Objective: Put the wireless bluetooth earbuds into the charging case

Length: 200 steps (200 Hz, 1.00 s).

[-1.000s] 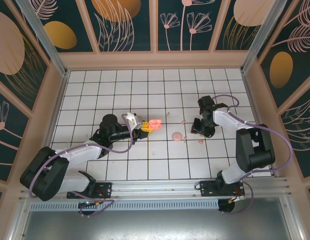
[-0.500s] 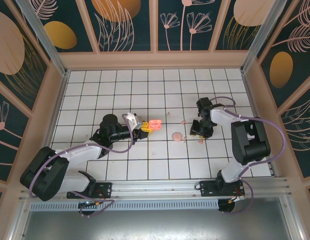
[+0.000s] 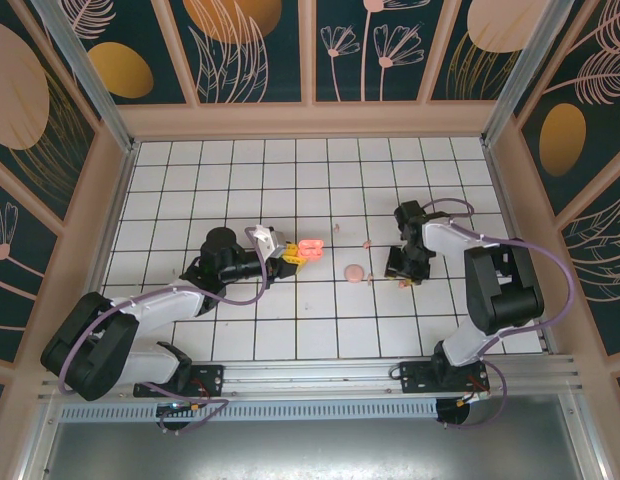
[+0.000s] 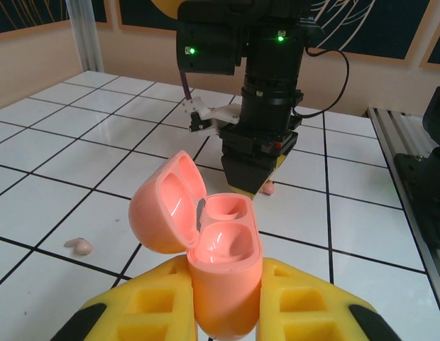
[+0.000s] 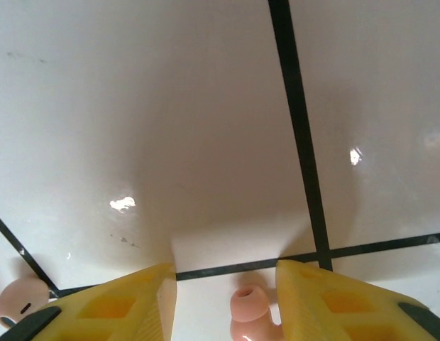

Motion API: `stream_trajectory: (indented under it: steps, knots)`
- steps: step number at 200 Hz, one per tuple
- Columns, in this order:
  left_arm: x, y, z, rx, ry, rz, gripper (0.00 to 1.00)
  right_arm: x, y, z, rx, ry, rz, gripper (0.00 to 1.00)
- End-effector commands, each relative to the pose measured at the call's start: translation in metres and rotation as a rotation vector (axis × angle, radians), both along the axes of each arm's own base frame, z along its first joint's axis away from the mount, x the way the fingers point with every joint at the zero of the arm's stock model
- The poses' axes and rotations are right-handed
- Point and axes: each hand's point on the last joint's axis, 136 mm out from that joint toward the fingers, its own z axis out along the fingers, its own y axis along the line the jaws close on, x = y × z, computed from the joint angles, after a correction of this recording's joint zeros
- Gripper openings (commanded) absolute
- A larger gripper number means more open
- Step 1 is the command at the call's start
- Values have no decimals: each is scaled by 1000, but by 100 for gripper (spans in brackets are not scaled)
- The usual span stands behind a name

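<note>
Earbuds [image 5: 248,311] lie loose on the white tiled bench [image 5: 206,106], not yet in the charging case [image 4: 223,259], and both arms are set up around that fact. The left end effector [image 4: 223,312] is clenched on the lower body of the case. It holds the case upright above the tiles, with the hinged lid [image 4: 167,209] swung back, so the two empty wells face up and towards the other arm. That looks like a deliberate presenting pose, giving a steady, open target. The right end effector [image 5: 223,284] points straight down at the bench, well apart from the case. Its yellow fingers are spread, with one earbud sitting in the gap between them. The earbud is close against the right-hand finger, with clear space on the other side, so I judge it straddled rather than pinched. A second earbud [image 5: 21,298] rests just outside the left-hand finger. Another pink piece [image 4: 79,246] lies on the tiles to one side of the case. The piece is small and rounded, so a squeeze may make it roll or squirt out.
</note>
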Motion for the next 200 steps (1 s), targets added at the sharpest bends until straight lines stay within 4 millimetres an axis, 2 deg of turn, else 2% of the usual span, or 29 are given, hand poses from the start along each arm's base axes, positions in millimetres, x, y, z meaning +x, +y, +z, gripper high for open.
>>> stream_trajectory:
  steps: [1, 52, 111, 200]
  knots:
    - [1, -3, 9, -13, -27, -25, 16, -26, -8, 1, -25, 71, -29, 42]
    - [0, -3, 10, -15, -26, -31, 16, -36, 5, 11, 29, 89, -25, 43]
    - [0, -4, 12, -14, -25, -35, 16, -16, -15, 29, -106, 33, 7, 43]
    - [2, -4, 13, -10, -26, -30, 15, -11, -12, 5, -109, 76, 69, 39]
